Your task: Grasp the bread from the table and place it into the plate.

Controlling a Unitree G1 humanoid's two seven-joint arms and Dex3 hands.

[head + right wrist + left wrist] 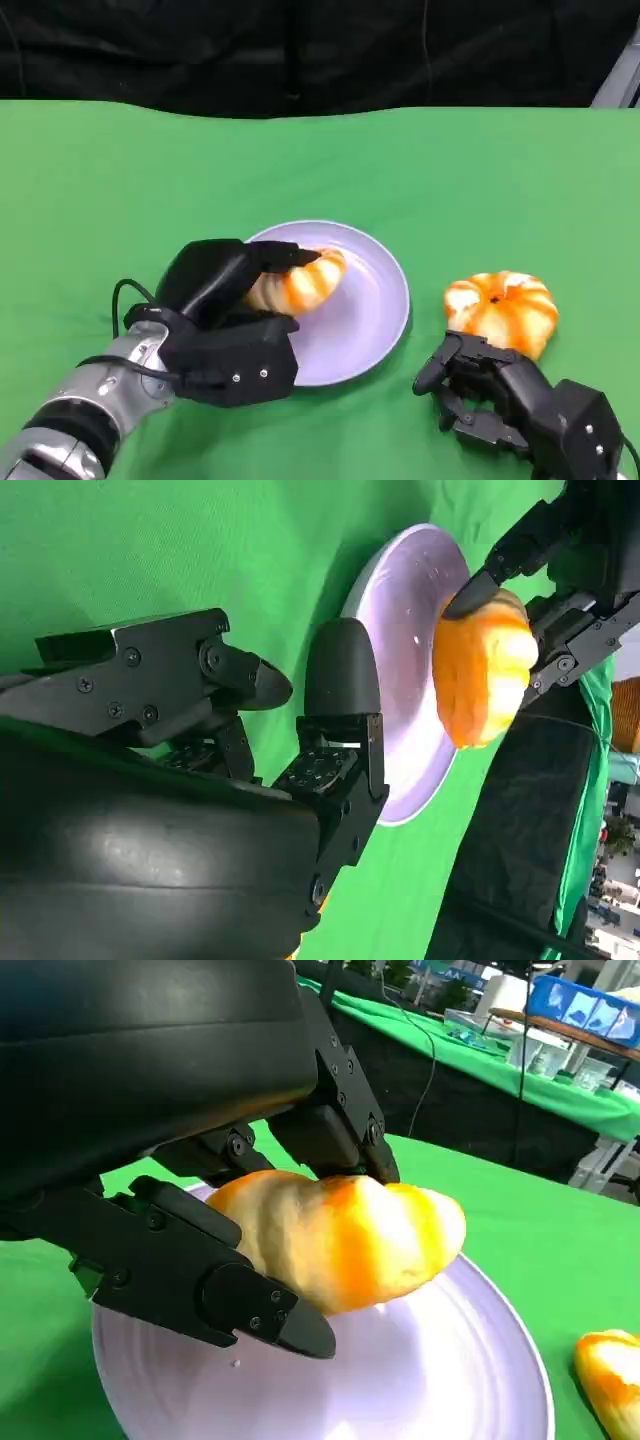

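A plate [375, 320] sits near the middle of the surface [120, 180], toward the robot's side. The left hand [225, 325] reaches in from the plate's left edge, its fingers [200, 1270] closed around a piece of bread [300, 282] held over the plate's left half; the left wrist view shows the bread just above the plate [430, 1380]. A second bread roll [502, 308] lies on the surface to the right of the plate, apart from its rim. The right hand [490, 390] rests on the surface directly in front of that roll, its fingers touching or nearly touching the roll's near side. A dark backdrop [300, 50] hangs behind the surface's far edge.
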